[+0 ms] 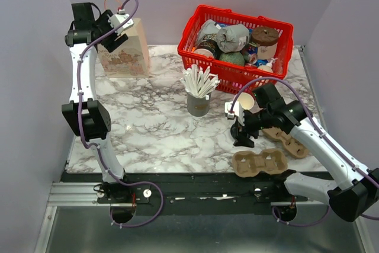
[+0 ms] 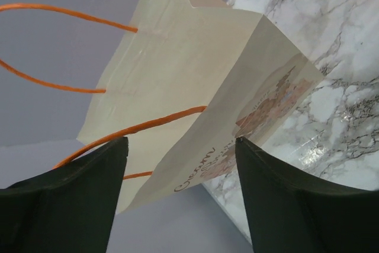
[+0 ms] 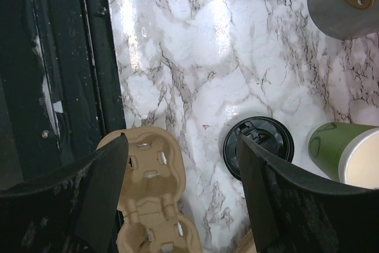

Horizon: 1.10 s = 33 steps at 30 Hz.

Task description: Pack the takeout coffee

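The takeout coffee [image 3: 259,144] shows in the right wrist view from above as a round black lid, standing on the marble table. My right gripper [image 3: 180,140] is open and empty above the table, and its right finger [image 3: 296,199] overlaps the lid's edge. In the top view the right gripper [image 1: 241,133] hides that cup. My left gripper [image 1: 121,28] is open and empty, raised at the top of a cream paper bag [image 1: 125,51] with orange handles. The bag [image 2: 195,75] fills the left wrist view beyond the left gripper [image 2: 182,140].
A lidless green cup [image 1: 246,102] with a pale inside stands beside the lidded one. A grey cup of white sticks [image 1: 198,102] is at mid-table. Two cardboard cup carriers [image 1: 259,161] lie near the front right. A red basket [image 1: 195,57] of items stands at the back.
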Motion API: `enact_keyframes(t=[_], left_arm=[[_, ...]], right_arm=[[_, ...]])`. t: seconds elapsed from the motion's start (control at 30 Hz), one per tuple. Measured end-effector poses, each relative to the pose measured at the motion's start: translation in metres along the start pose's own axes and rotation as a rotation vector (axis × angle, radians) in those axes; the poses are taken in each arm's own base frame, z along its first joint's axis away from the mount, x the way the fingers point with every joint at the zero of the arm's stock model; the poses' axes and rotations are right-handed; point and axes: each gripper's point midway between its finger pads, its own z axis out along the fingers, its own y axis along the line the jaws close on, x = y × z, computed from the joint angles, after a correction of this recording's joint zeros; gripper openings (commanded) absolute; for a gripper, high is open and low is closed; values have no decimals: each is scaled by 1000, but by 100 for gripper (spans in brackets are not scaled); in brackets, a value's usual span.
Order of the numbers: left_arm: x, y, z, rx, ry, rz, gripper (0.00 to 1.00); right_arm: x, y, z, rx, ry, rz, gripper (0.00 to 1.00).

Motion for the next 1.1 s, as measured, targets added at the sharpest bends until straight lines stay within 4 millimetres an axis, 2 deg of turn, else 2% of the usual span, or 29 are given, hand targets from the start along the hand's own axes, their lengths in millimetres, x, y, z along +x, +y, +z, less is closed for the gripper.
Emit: enact_keyframes(t=[0.03, 0.2, 0.23, 0.3, 0.33, 0.47, 0.6, 0.63, 0.7, 0.73, 0.77, 0.83, 0.93, 1.1], left_arm=[[3, -1, 1, 3, 7, 9, 65], [7, -8, 5, 20, 23, 52, 43], [9, -12, 6, 31, 28, 62, 34], [14, -26, 7, 68, 43, 75, 25], [17, -32, 7, 85, 50, 82, 16], [27, -60, 3, 160, 89, 101, 1], [30, -80, -10, 205, 113, 108, 0], [30, -84, -14, 211, 116, 109, 8], [26, -86, -23, 206, 113, 114, 37], [24, -87, -27, 201, 110, 116, 56], [19, -87, -32, 189, 100, 123, 62], [10, -85, -40, 156, 81, 136, 69], [-15, -72, -47, 84, 28, 193, 72], [-52, -41, -38, 17, -37, 259, 74]], right_arm=[[1, 0, 1, -1, 2, 1, 82], [3, 0, 2, -3, 5, 5, 83], [3, 0, 3, -3, 6, 5, 83], [4, 0, 4, -6, 9, 8, 83], [4, -1, 5, -9, 11, 10, 83], [7, -3, 11, -22, 25, 23, 83], [8, -7, 15, -31, 33, 31, 83], [7, -8, 15, -30, 33, 31, 83], [4, -10, 15, -25, 27, 26, 83], [2, -11, 14, -23, 24, 24, 83], [1, -12, 14, -21, 22, 23, 83], [0, -12, 14, -18, 17, 25, 83], [-1, -12, 14, -20, 16, 31, 83], [0, -12, 15, -21, 17, 38, 83]])
